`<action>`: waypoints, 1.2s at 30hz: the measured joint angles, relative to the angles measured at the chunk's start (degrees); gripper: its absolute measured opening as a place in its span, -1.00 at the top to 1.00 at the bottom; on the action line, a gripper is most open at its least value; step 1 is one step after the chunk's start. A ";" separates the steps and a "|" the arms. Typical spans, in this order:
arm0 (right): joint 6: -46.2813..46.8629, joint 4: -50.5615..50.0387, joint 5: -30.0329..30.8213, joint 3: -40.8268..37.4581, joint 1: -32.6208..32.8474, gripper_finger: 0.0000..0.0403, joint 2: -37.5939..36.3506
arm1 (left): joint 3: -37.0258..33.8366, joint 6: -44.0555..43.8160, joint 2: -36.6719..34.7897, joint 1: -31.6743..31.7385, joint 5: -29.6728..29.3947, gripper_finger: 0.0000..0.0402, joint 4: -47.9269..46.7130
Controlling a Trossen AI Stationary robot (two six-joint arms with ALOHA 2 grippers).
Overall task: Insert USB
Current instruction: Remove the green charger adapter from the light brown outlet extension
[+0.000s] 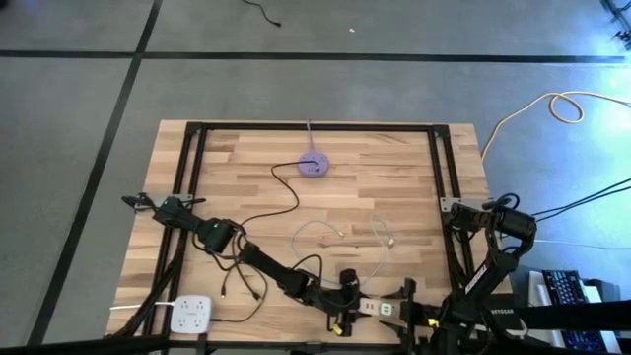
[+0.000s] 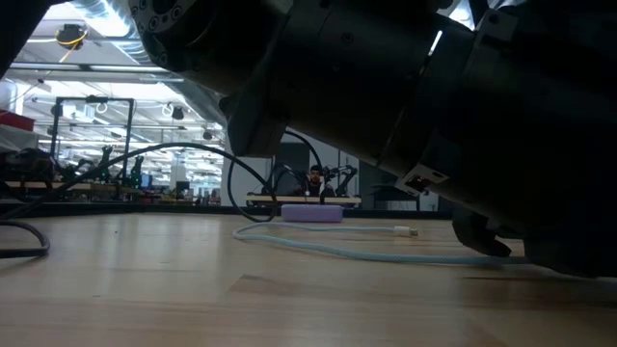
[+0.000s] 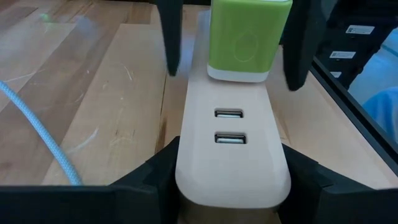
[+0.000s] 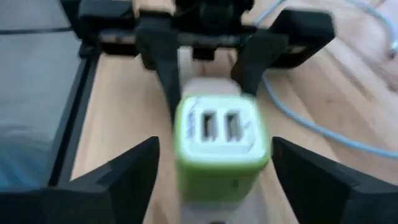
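Clutter: white-blue USB cable (image 1: pixel 380 247) lies loose on the wooden table (image 1: pixel 256 168) just past the white power strip (image 3: pixel 232 155), on the far side from the table's front edge. Purple puck hub (image 1: pixel 313 165) sits well beyond the strip, near the table's far edge. Second white power block (image 1: pixel 190 315) is way off to the strip's left, at the front corner.
Blocking: in the low view the dark arms fill most of the frame, so the strip itself is hidden there.
Left arm: stretched low along the front edge, left gripper (image 3: pixel 231 180) clamped around the strip's body, one finger on each side.
Right arm: folded in from the right, right gripper (image 4: pixel 214 168) facing the other one, fingers spread apart either side of the green charger (image 4: pixel 219 140) with visible gaps, not touching it.
Charger: plugged upright into the strip, two USB ports facing the right wrist camera.
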 joint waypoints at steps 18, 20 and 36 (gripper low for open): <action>-2.61 -0.70 -2.75 0.02 -0.59 0.38 -0.86 | 0.04 -0.33 -0.02 0.15 0.08 0.15 -0.37; -3.63 -0.06 -2.17 -0.06 -0.59 0.38 -0.86 | 0.04 -0.22 -0.02 0.15 0.09 0.15 -0.42; -4.31 -1.54 -2.06 -0.20 -0.33 0.37 -3.17 | 0.07 -0.87 -0.05 0.28 0.45 0.15 -0.60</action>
